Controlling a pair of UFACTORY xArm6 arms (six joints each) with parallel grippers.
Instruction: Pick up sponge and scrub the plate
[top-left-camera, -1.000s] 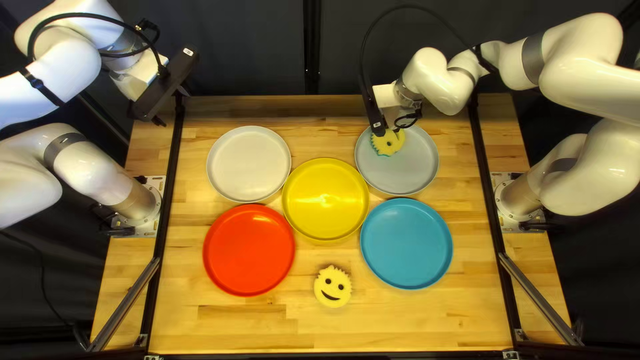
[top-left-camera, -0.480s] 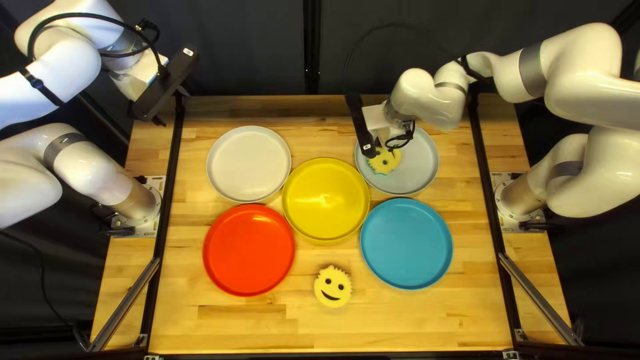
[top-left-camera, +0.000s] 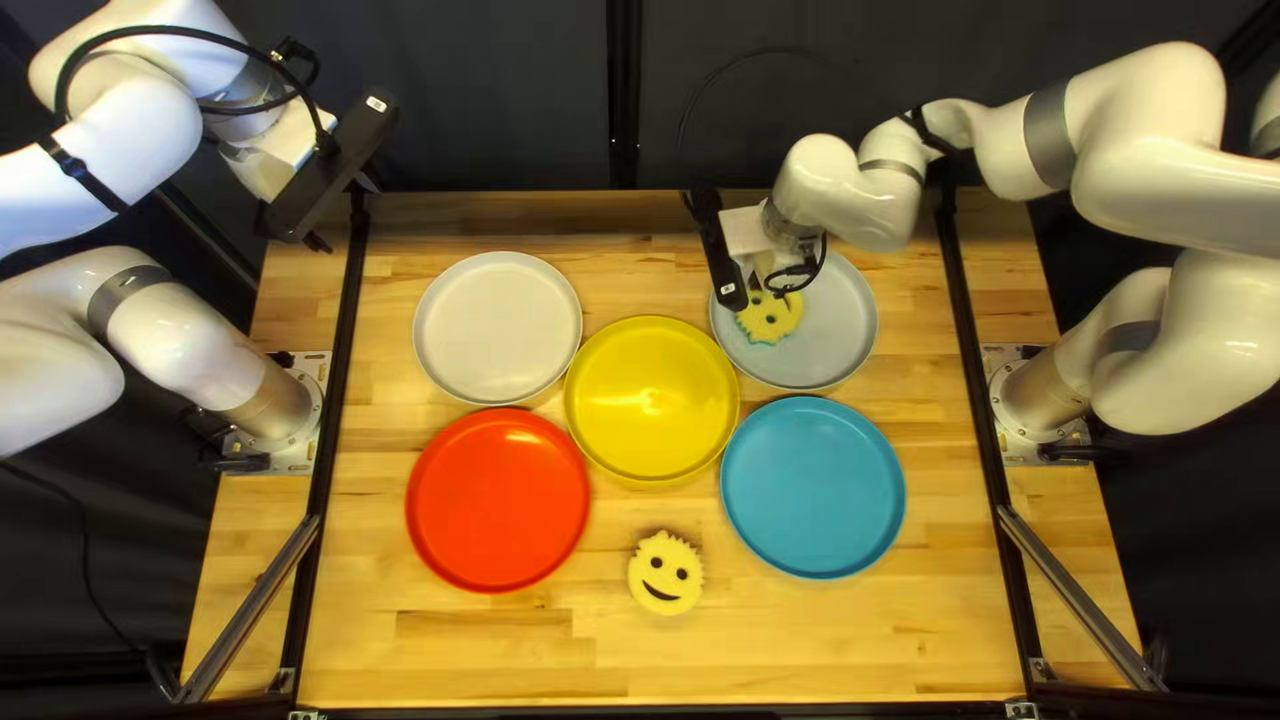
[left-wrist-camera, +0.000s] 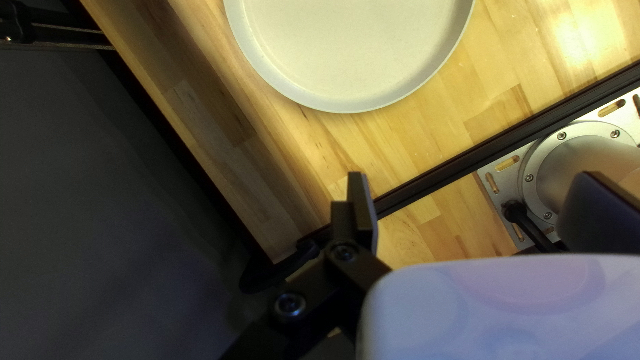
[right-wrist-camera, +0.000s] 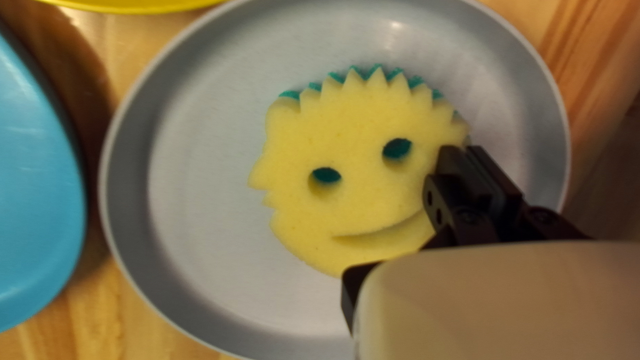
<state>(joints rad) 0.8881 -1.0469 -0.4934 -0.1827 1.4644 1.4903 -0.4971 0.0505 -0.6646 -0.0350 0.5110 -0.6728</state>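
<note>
Left hand (left-wrist-camera: 479, 200): fingers spread, at the tabletop's far left corner, well apart from the sponge. Sponge (right-wrist-camera: 353, 133): in the gray plate (top-left-camera: 838, 327), slightly left of centre, bulk stretching from the pinched edge toward the blue plate (top-left-camera: 812, 488). Right hand (right-wrist-camera: 472, 177): nearer, apparently pinching sponge edge; likeliest scrubbing sweep, toward the near edge.

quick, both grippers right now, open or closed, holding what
Left gripper: open, holding nothing.
Right gripper: closed, fingertips at the sponge; whether it's pinching it, I can't tell.
</note>
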